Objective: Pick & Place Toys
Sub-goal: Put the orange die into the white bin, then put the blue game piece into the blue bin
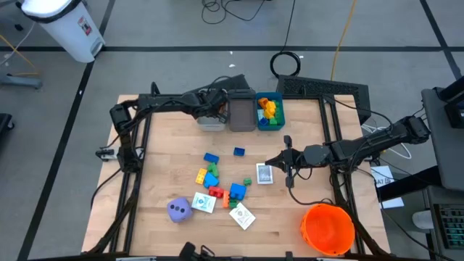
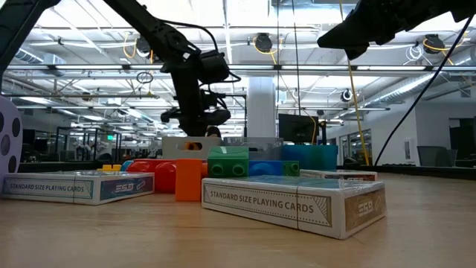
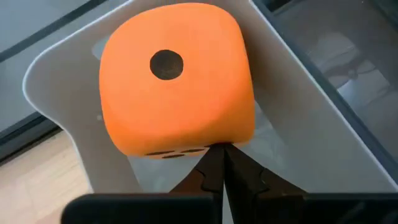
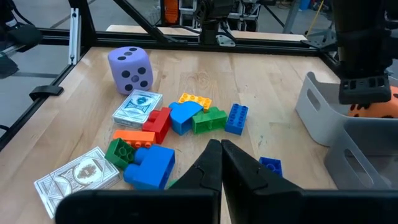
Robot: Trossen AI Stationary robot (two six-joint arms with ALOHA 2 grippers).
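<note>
1. The left hand (image 1: 215, 109) is at about 11 o'clock on the wooden table (image 1: 159, 145), right over the pale grey plastic bin (image 1: 211, 122). Its two fingers are pressed together and pinch nothing.
2. The soft orange die (image 3: 177, 78) sits inside that pale grey bin, just past the left fingertips, with one black dot facing up.
3. The right hand (image 1: 270, 162) hangs over the table at about 3 o'clock. Its fingers are pressed together too — nothing is in them.
4. Next to the pale bin stands a darker grey bin (image 1: 241, 114), then a blue bin (image 1: 278, 116) with yellow and orange blocks in it — all in a row at 12 o'clock.
5. The soft purple die (image 1: 180, 209) with dark dots rests at about 7 o'clock.
6. A heap of small plastic blocks (image 1: 212, 178) — blue, green, yellow, red and orange — lies near the middle of the table. One small blue block (image 1: 239, 151) lies apart from the heap, toward the bins.
7. Three white boxes of playing cards lie on the table: one (image 1: 264, 174) just beside the right hand, one (image 1: 204, 203) beside the purple die, and one (image 1: 242, 215) at 6 o'clock.
8. A big orange bucket (image 1: 328, 228) stands at 5 o'clock.
</note>
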